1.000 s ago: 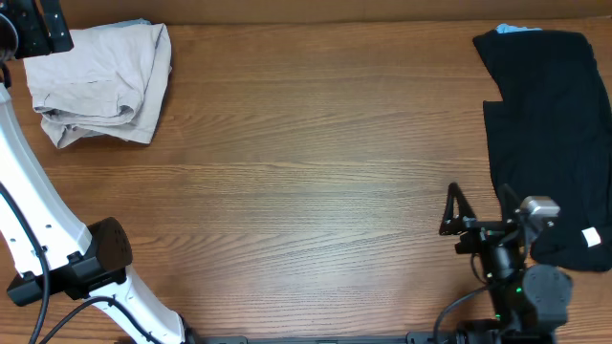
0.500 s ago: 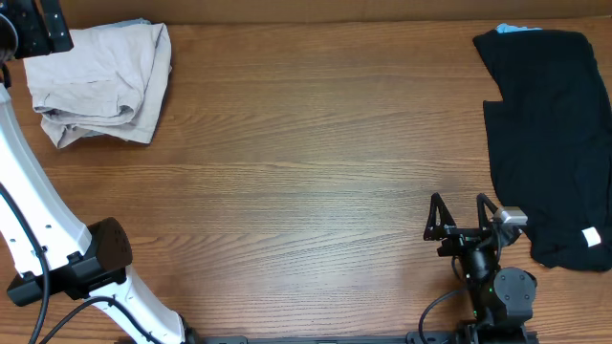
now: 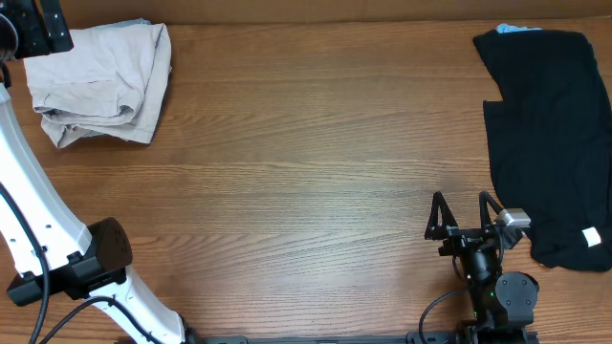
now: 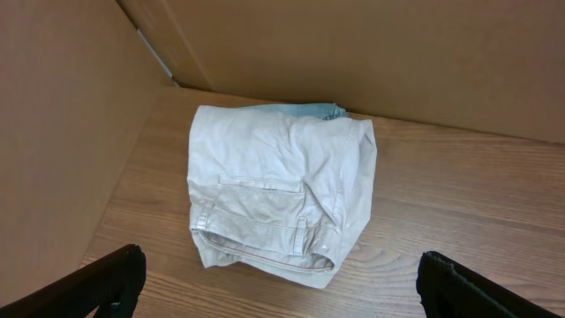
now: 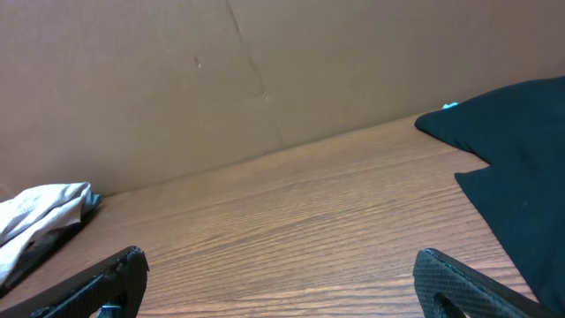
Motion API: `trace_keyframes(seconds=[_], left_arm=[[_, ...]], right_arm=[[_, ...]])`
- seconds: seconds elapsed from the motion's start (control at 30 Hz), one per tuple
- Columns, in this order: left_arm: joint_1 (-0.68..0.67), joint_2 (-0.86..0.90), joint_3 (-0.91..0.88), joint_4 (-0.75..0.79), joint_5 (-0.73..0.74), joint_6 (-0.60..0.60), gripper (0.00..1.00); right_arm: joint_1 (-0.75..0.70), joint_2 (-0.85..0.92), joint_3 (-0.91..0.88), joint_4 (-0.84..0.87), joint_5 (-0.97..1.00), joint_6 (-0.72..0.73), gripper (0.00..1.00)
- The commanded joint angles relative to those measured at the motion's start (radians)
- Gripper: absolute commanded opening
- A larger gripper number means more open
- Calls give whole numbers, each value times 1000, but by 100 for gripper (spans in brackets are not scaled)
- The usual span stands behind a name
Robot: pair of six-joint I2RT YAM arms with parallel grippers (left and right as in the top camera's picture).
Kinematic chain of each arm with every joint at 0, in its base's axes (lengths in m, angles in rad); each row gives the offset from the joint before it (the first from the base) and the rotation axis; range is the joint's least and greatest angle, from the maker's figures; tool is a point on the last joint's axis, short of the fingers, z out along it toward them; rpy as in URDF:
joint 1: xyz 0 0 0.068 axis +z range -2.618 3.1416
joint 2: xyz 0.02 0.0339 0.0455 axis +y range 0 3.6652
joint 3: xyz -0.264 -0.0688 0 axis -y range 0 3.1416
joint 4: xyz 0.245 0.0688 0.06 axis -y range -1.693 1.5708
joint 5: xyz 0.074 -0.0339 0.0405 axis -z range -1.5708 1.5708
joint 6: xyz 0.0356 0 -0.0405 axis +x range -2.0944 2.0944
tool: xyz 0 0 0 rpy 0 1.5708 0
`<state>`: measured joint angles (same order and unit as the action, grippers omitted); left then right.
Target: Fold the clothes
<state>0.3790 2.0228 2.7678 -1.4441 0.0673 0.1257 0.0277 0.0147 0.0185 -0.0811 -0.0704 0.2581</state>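
Your desk (image 3: 306,172) holds three pieces of clothing that can be counted with fair certainty. Item one: one pair of beige shorts (image 4: 278,194), folded into a squarish bundle at the far left corner, close to the cardboard wall (image 4: 353,53), with a pocket welt and waistband edge facing up. Item two: one strip of blue cloth (image 4: 331,110), showing only along the far edge of the beige bundle. You cannot tell whether it lies under or behind the bundle, and the rest of it is hidden. Item three: one black garment (image 3: 550,124), spread flat along the right side of the desk, well apart from the beige bundle. Its right edge is cut off by the overhead view, and its folds are too dark to read. It carries one white tag (image 3: 591,237) near its near corner, and one pale blue scrap (image 3: 516,29) peeks out at its far end; what that scrap belongs to is unclear. Claws, two. Your left claw (image 4: 282,287) hangs above the near side of the beige shorts, its fingers spread wide and holding nothing; only the two tips show in its wrist view. Your right claw (image 3: 463,212) sits at the near edge of the desk, just left of the black garment, fingers likewise spread apart and empty.
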Motion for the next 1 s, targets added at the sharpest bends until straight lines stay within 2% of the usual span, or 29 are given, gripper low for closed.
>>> trace_keyframes(seconds=[0.0, 0.43, 0.6, 0.73, 0.97], left_arm=[[0, 0, 3, 3, 4, -18, 100], [-6, -1, 3, 2, 4, -18, 100], [-35, -76, -22, 3, 3, -18, 100], [-87, -257, -234, 11, 3, -18, 100], [-206, -649, -789, 79, -46, 6, 100]], right_arm=[[6, -12, -11, 5, 10, 4, 100], [6, -12, -11, 5, 10, 4, 100], [6, -12, -11, 5, 10, 4, 100], [6, -12, -11, 5, 10, 4, 100], [6, -12, -11, 5, 10, 4, 100]])
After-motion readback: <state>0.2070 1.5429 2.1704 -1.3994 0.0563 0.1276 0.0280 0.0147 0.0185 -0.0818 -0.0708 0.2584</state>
